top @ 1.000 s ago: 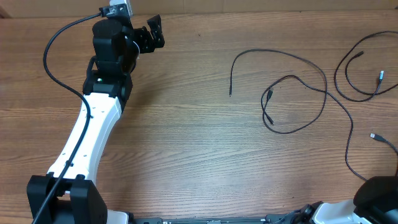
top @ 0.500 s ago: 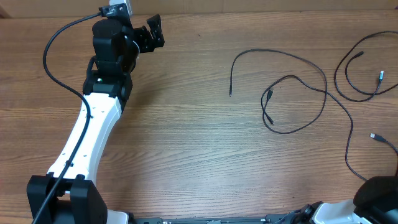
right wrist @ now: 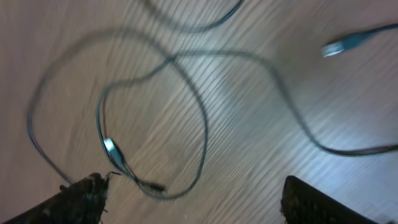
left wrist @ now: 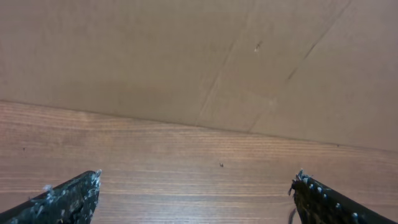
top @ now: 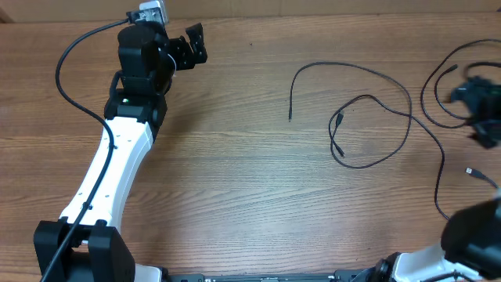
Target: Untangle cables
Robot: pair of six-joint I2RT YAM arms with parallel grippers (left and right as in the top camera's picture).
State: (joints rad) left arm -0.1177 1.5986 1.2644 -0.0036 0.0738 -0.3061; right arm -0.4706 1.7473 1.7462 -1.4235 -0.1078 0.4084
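Wooden table [top: 250,157] filled your overhead view, with the cables [top: 368,95] lying loose across the right half of the frame. Your left gripper [top: 188,45] sat at upper left, jaws wide and empty. Your right gripper [top: 473,110], blurred at the right edge over a cable loop, also stood wide, holding nothing.

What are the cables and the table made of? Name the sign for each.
Cables: likely rubber or plastic sheathing, matte black; they bend into loose curves. One plug tip: silvery, probably metal. Table: wood or wood-look laminate, matte brown with grain lines; which, I cannot tell.
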